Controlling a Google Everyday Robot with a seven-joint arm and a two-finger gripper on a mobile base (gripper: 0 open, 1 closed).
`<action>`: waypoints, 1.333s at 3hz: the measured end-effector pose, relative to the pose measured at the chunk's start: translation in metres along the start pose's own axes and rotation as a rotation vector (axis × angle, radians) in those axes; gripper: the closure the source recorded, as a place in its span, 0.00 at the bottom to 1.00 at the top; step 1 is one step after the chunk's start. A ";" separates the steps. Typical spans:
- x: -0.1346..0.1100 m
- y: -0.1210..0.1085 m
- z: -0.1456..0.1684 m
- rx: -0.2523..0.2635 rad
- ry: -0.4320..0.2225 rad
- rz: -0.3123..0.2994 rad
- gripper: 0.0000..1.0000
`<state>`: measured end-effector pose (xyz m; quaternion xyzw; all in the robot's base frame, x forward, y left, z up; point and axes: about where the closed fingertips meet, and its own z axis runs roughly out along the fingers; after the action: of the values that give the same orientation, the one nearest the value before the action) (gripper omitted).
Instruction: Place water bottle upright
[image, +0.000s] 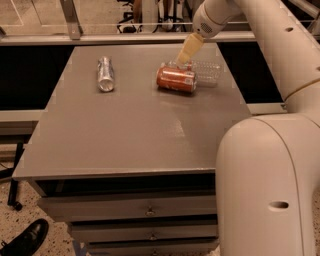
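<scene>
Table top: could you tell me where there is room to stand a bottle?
Bare: the front half of the table, and the gap between silver can and orange soda can. Crowded: far right, where water bottle, that can and end effector cluster.

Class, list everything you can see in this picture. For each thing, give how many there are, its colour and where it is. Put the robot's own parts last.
water bottle: one, clear, lying on its side at the far right of the table, just behind the orange can
orange can: one, orange, on its side in front of the bottle
silver can: one, silver, on its side at the far left of the table
table: one, grey, centre of view
drawers: at least two, grey, under the tabletop
shoe: one, black, on the floor at bottom left
gripper: one, tan, low over the bottle's left end
arm: one, white, reaching in from the upper right
robot body: one, white, right foreground
</scene>
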<state>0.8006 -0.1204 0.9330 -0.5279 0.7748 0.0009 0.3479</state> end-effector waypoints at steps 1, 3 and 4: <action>0.009 -0.006 0.010 0.013 0.019 0.008 0.00; 0.029 -0.015 0.046 0.026 0.048 -0.010 0.00; 0.032 -0.004 0.050 -0.005 0.056 -0.011 0.00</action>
<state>0.8245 -0.1294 0.8791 -0.5327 0.7814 -0.0139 0.3248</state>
